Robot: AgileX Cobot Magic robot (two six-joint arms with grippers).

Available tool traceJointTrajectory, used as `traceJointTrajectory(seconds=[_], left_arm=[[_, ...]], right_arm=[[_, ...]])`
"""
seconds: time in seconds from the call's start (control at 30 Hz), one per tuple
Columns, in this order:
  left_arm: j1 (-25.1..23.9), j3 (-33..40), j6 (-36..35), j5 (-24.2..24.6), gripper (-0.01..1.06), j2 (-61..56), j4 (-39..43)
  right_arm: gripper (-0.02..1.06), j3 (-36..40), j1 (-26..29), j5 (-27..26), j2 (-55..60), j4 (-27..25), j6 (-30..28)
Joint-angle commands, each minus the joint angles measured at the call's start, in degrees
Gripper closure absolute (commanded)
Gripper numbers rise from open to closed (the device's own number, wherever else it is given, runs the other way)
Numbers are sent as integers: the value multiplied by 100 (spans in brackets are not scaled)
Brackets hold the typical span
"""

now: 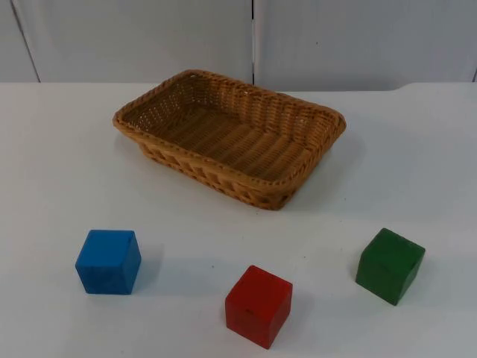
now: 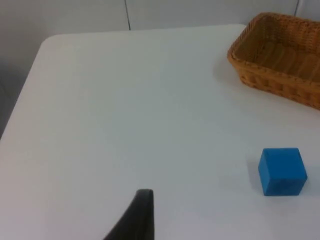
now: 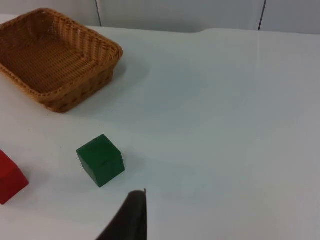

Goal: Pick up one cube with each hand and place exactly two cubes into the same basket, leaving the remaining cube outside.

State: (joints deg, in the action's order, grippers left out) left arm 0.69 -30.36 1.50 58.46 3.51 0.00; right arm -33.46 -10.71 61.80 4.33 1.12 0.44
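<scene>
Basket (image 1: 229,134) sits on the white table (image 1: 59,164), toward the far side, near the grey wall (image 1: 134,37). It is wicker, rectangular, turned at an angle, nothing inside.

Three cubes stand in a loose row on the near side of the table, all outside the basket and well apart from one another:
- blue cube (image 1: 109,261), at the left;
- red cube (image 1: 258,306), in the middle, nearest the camera;
- green cube (image 1: 390,265), at the right, turned corner-on.

Left pincer: one black fingertip (image 2: 135,217) is seen in the left wrist view, above bare table, with the blue cube (image 2: 282,171) off to one side and the basket (image 2: 280,60) beyond it. Apart or together: apart.

Right pincer: one black fingertip (image 3: 129,217) is seen in the right wrist view, high above the table, well clear of the green cube (image 3: 100,160); red cube (image 3: 10,177) and basket (image 3: 55,60) lie further off. Apart or together: apart.
</scene>
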Motion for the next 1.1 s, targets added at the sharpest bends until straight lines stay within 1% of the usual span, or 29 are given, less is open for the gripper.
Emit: traceJointTrajectory(seconds=[0.0, 0.37, 0.53, 0.77, 1.07], left_arm=[[-12, -24, -25, -171, 0, 17, -106], [-12, -24, -25, -215, 0, 223, -169], [-12, -24, -25, -270, 0, 455, -372], [-12, -24, -25, -500, 0, 1066, -554], [-12, -24, -25, -812, 0, 1518, -673]], right_arm=[[-1, -73, 31, -70, 150, -21, -3], [-1, -220, 31, -306, 935, -21, -3], [-1, -347, 31, -454, 1417, -22, -44], [-1, -551, 31, -603, 2149, -22, -152], [-1, -560, 31, -834, 2871, -22, -152]])
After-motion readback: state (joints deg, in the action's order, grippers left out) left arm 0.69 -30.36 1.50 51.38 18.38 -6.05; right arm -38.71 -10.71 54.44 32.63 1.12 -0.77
